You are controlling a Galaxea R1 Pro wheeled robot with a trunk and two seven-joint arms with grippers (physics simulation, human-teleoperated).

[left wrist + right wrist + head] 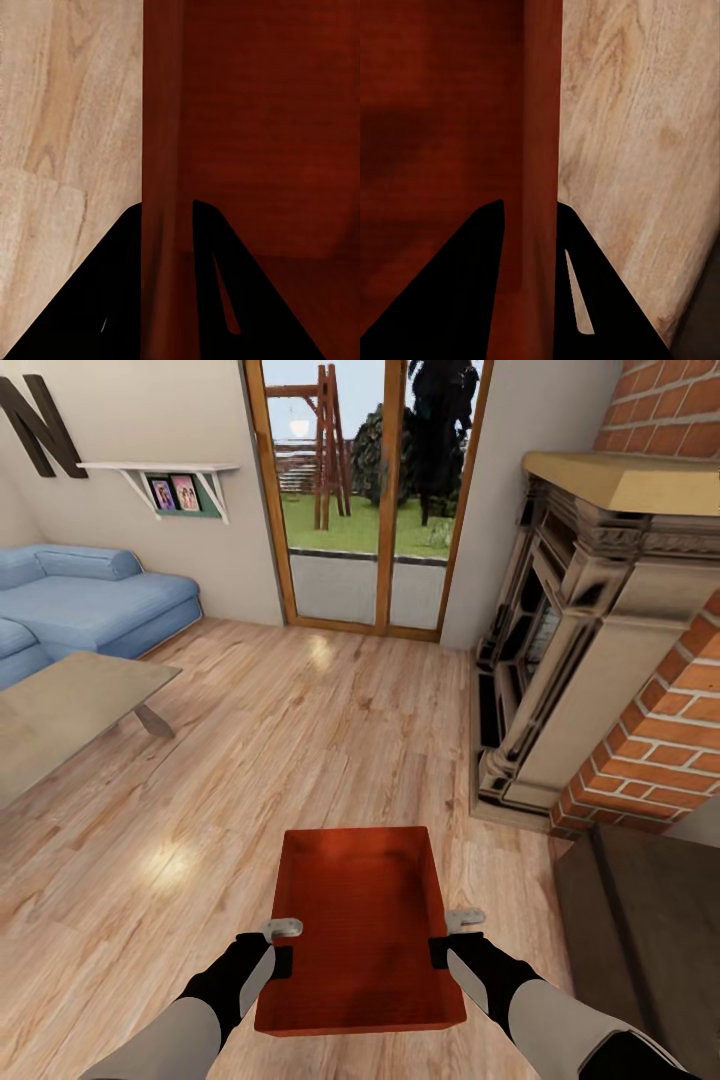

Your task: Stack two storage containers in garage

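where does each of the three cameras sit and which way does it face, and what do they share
Head view: on the robot's head, looking forward and down over the wood floor toward the glass doors; both forearms show, left gripper and right gripper on the storage container.
Left wrist view: near the left gripper, looking along its dark fingers that straddle a container wall.
Right wrist view: near the right gripper, same, on the opposite wall.
Shared: all three show the container and the floor.

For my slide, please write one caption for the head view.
Both grippers, left and right, pinch opposite walls of one storage container above the living-room wood floor.
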